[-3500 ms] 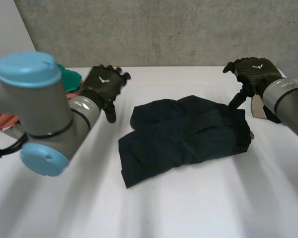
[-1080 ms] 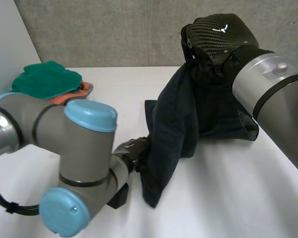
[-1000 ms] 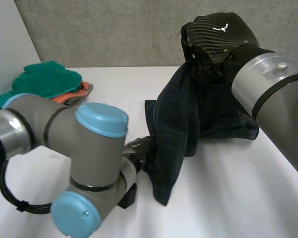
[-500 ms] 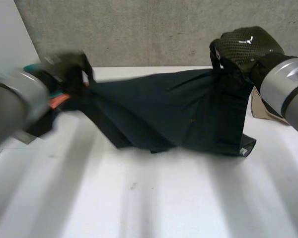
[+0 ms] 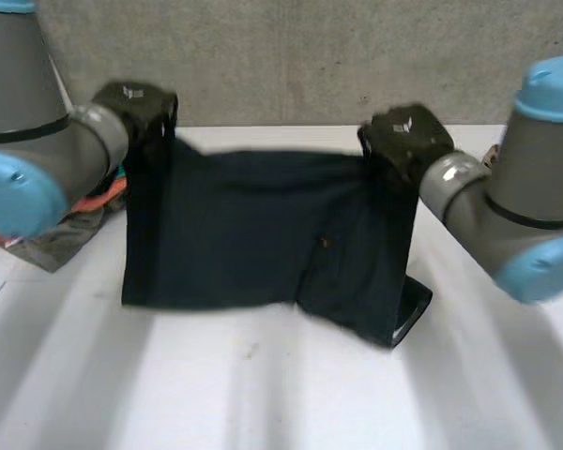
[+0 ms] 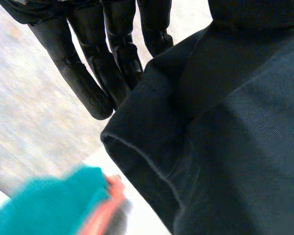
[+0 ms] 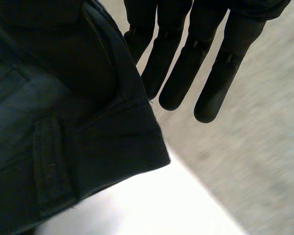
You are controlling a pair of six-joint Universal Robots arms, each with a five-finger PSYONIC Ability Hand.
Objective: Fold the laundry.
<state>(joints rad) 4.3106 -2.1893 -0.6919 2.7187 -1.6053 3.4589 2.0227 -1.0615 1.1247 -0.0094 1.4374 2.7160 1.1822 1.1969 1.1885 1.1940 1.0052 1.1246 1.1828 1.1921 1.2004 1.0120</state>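
The dark navy cloth garment (image 5: 235,225) hangs spread between the two hands above the white table (image 5: 263,394). The left hand (image 5: 136,101) holds its upper corner on the robot's left. The right hand (image 5: 403,139) holds the upper edge on the robot's right.

In the left wrist view, the left hand's fingers (image 6: 88,83) reach out straight and side by side. The garment's (image 6: 225,127) hemmed corner is bunched at the thumb side of the palm, and the cloth hides the thumb that pins it. The right wrist view shows the same: straight fingers (image 7: 186,73) close together, with the garment's (image 7: 54,127) corner caught at the thumb side.

The garment's long axis runs across the table from one hand to the other. Its top edge is nearly level and taut, and the cloth falls straight down from it. The lower edge hangs free above the table. The lower corner below the right hand droops lowest and hangs folded over above the surface.

A pile of teal, orange and grey laundry (image 5: 89,202) sits just beside the garment's left edge. The grey concrete wall (image 5: 263,56) stands behind. Bare table lies open in front of the garment.
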